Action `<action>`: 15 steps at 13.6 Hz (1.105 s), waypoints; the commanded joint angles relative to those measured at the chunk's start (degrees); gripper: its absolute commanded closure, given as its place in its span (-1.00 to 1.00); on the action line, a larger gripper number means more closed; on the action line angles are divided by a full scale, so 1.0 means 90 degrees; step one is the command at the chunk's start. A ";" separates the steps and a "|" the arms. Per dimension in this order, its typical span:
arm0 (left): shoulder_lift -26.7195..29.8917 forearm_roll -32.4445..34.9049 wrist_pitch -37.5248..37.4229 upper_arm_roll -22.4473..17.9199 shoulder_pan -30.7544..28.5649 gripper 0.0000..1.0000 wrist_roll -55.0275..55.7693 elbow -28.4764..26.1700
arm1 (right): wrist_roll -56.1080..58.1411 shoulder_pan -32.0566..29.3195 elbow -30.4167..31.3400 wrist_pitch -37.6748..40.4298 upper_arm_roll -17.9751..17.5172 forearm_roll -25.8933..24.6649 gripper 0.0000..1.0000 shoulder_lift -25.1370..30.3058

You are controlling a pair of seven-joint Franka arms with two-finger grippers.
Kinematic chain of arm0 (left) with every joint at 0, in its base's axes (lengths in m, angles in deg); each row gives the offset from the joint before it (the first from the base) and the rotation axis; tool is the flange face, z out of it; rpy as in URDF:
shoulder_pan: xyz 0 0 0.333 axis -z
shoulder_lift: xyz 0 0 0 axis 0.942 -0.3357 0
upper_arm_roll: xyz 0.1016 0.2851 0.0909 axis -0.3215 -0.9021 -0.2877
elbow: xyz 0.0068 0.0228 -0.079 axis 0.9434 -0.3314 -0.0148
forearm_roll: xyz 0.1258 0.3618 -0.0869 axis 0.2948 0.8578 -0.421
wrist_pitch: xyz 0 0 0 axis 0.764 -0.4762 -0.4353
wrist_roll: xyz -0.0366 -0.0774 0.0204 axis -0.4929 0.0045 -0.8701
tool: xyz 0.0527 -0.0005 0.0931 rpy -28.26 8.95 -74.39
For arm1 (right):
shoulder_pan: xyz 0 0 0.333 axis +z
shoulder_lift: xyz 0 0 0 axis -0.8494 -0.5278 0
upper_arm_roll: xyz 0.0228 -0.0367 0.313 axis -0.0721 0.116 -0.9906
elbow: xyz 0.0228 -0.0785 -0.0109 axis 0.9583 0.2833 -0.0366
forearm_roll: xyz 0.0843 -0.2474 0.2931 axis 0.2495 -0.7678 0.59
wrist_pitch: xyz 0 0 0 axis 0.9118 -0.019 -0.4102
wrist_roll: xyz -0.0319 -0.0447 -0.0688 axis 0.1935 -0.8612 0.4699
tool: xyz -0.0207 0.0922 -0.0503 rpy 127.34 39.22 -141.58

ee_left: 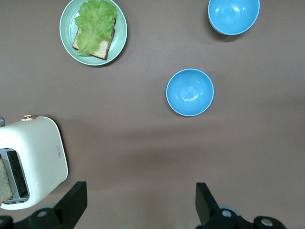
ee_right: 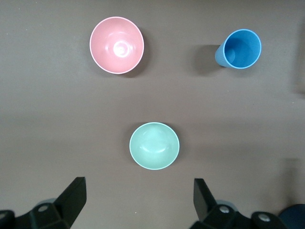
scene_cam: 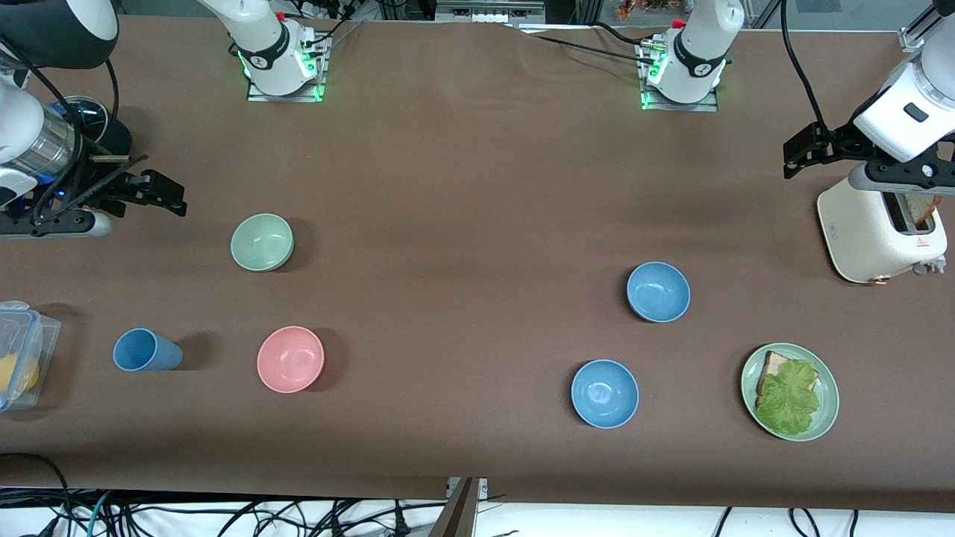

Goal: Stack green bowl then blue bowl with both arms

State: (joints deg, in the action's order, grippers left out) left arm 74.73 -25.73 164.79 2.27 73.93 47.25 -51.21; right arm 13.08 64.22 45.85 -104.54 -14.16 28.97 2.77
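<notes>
The pale green bowl (scene_cam: 262, 242) stands upright toward the right arm's end of the table; it also shows in the right wrist view (ee_right: 154, 145). The duller blue bowl (scene_cam: 658, 291) stands toward the left arm's end and shows in the left wrist view (ee_left: 189, 92). My right gripper (scene_cam: 160, 195) (ee_right: 139, 198) hangs open and empty over bare table beside the green bowl. My left gripper (scene_cam: 802, 153) (ee_left: 141, 200) hangs open and empty over bare table beside the toaster, apart from the blue bowl.
A brighter blue bowl (scene_cam: 605, 393) sits nearer the front camera than the duller one. A pink bowl (scene_cam: 290, 359) and a blue cup (scene_cam: 145, 350) sit nearer than the green bowl. A green plate (scene_cam: 830, 399) holds bread and lettuce. A white toaster (scene_cam: 873, 231) and a clear container (scene_cam: 22, 350) stand at the table's ends.
</notes>
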 commanded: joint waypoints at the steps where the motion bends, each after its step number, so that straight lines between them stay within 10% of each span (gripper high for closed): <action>1: -0.0122 0.0089 -0.0067 0.0022 0.0026 -1.00 -0.0028 0.0228 | -0.0093 -0.0021 0.0030 0.0045 -0.0034 0.0101 -0.98 0.0086; 15: -0.0132 0.0099 -0.0077 0.0120 0.0016 -1.00 -0.0038 0.0247 | -0.0073 -0.0031 0.0021 0.0084 0.0015 0.0101 -0.98 0.0047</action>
State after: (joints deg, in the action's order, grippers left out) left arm 74.46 -25.73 164.79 3.25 73.95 47.25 -50.94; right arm 12.90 64.19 45.86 -104.33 -13.95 29.00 2.77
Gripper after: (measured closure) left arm 0.000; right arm 0.004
